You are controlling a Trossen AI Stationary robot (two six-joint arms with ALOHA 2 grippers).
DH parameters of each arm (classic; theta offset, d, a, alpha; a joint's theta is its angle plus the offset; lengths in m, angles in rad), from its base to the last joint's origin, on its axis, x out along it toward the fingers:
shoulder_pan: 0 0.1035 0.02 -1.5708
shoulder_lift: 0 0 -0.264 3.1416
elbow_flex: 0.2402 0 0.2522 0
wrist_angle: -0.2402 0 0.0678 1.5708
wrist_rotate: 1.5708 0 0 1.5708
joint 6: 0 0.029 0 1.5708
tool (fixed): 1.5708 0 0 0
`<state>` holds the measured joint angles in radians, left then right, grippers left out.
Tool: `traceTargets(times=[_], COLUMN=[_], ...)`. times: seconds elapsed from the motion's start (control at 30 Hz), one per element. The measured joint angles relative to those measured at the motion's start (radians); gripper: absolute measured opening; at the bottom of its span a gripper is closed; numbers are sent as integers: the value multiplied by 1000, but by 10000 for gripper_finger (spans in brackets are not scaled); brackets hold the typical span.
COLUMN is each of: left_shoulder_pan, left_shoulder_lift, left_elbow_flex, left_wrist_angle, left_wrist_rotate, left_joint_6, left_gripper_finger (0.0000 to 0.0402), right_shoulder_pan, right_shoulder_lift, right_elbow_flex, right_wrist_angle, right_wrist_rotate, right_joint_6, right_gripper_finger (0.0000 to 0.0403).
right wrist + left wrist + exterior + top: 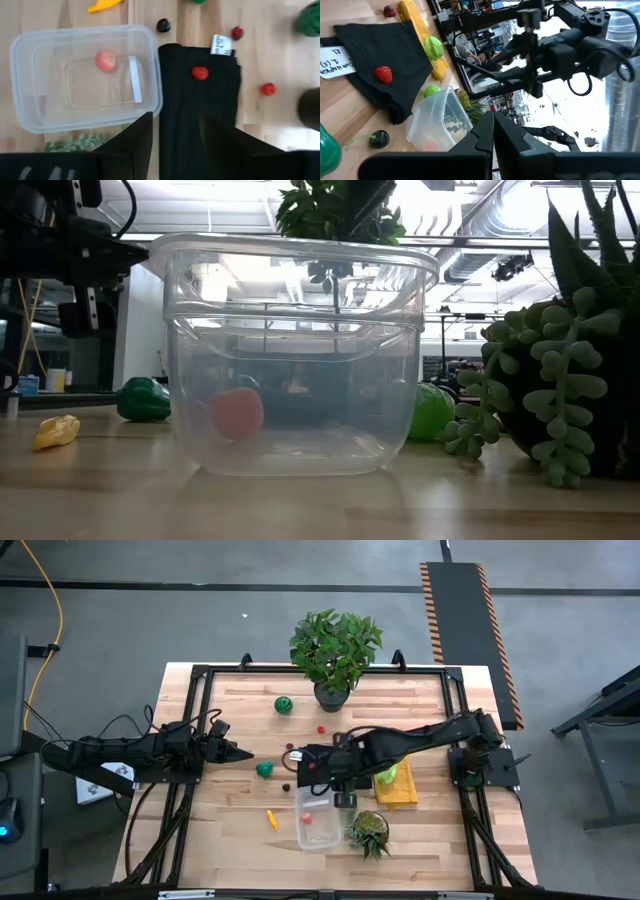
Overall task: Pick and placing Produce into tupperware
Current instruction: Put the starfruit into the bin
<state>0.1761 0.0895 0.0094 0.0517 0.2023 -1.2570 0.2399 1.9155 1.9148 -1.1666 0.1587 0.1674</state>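
The clear tupperware [318, 820] stands near the table's front, its base on the wood, with one round red piece [105, 61] on its floor. My right gripper [175, 135] hovers open above the tupperware's far right corner and the black cloth [200, 100], nothing between its fingers. A red strawberry [200, 73] lies on that cloth. Loose produce lies on the table: a green piece [264, 769], another green one [284, 705], a dark berry [163, 25], red berries [237, 33] and an orange stick [271, 819]. My left gripper [235, 752] waits shut at the table's left.
A potted leafy plant [333, 650] stands at the far edge. A spiky succulent [370, 832] sits right beside the tupperware. A yellow cloth [397, 785] with a light green piece [386, 775] on it lies to the right of the black cloth.
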Motion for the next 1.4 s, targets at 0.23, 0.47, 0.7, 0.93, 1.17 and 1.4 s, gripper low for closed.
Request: traceTargets(times=[0.23, 0.47, 0.7, 0.93, 1.17, 1.4], left_shoulder_pan=[0, 0, 0, 0, 0, 0], left_shoulder_lift=[0, 0, 31, 266, 565, 766], left_elbow_flex=[0, 10, 307, 817, 1199, 1436], left_wrist_angle=[128, 504, 232, -419, -751, -1004], left_wrist_rotate=[-22, -64, -41, -50, -57, -99], left_joint_6=[-22, 78, 366, 664, 826, 888], left_gripper_finger=[1, 1, 1, 1, 1, 1], right_shoulder_pan=[-6, -2, 18, -12, -62, -189], right_shoulder_lift=[-138, -288, -489, -682, -810, -927], right_elbow_flex=[0, 0, -279, -629, -856, -1028], right_wrist_angle=[-51, -94, 71, 332, 343, 348], right_wrist_rotate=[76, 246, 319, 210, 100, -106], right_joint_6=[76, 173, 300, 431, 508, 413], right_gripper_finger=[153, 153, 153, 153, 153, 153])
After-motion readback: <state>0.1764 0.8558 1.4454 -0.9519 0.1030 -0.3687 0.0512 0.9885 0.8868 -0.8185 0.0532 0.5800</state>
